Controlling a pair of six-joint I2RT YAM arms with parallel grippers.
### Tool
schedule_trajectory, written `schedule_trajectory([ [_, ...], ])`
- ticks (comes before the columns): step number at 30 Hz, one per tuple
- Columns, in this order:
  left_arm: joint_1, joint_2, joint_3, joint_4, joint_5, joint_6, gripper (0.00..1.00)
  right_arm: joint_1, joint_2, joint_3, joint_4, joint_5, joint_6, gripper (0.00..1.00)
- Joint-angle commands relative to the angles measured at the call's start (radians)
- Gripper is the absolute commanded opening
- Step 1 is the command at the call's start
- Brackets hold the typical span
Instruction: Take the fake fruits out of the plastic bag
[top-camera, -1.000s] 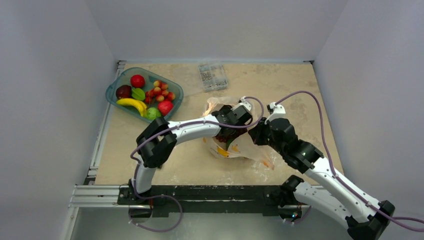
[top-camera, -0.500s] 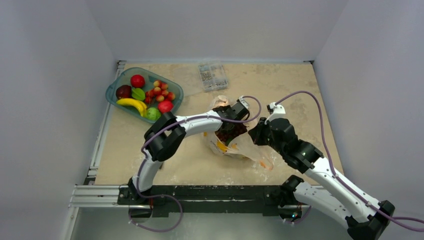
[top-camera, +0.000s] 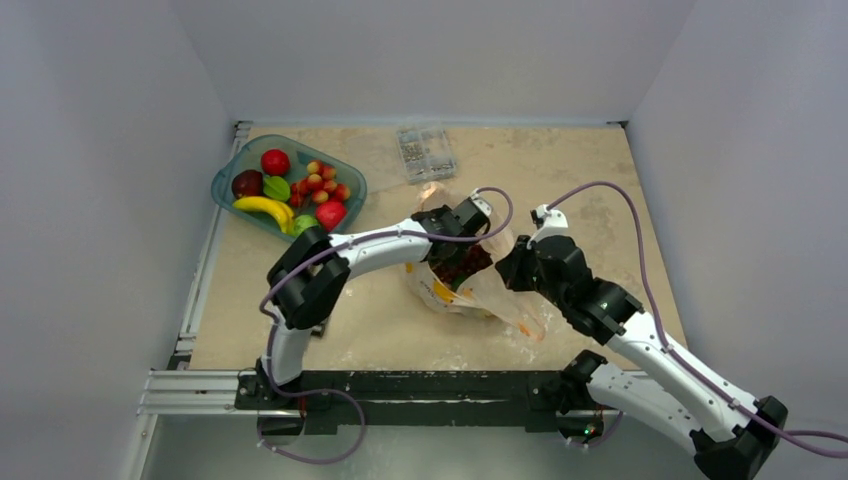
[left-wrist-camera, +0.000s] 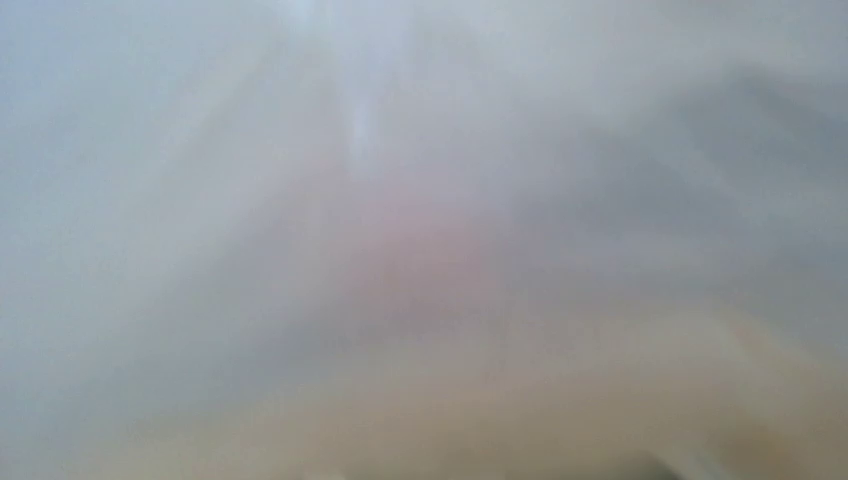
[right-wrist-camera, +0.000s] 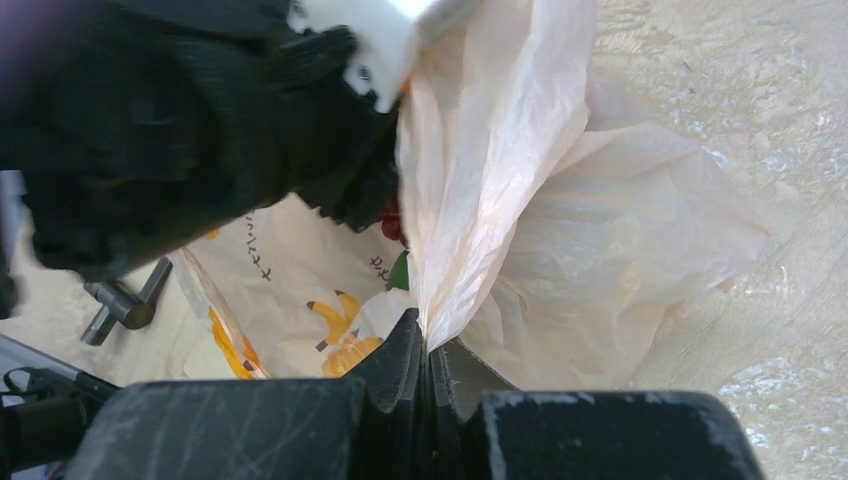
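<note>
- Top external: sitting high above and behind the arm bases (top-camera: 420, 395), looking steeply down and taking in the whole table (top-camera: 600, 180) and both arms from far off.
- Left wrist: lying so close to some surface that it is giving only a grey, pink and beige blur; which way it is facing cannot be told.
- Right wrist: looking along the right gripper (right-wrist-camera: 428, 345) from very near, with the plastic bag (right-wrist-camera: 560, 230) filling most of its frame and the left arm (right-wrist-camera: 180, 130) crowding in at upper left.
- Shared: top external and right wrist are both showing the plastic bag, the left arm's black end and some table beside them.
</note>
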Motion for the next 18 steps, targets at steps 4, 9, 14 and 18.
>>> schedule_trajectory([
  [4, 0.003, -0.278, -0.11, 0.017, 0.279, -0.124, 0.14, 0.006, -0.002, 0.017, 0.014, 0.041, -0.006, 0.0],
  [9, 0.003, -0.407, -0.197, 0.068, 0.477, -0.168, 0.06, 0.006, 0.003, 0.016, 0.012, 0.09, -0.02, 0.0],
  [14, 0.003, -0.563, -0.303, 0.22, 0.798, -0.194, 0.05, 0.006, 0.024, 0.013, 0.033, 0.116, -0.017, 0.0],
  [18, 0.005, -0.676, -0.329, 0.335, 0.938, -0.236, 0.05, 0.004, 0.034, 0.026, 0.016, 0.119, -0.034, 0.0],
])
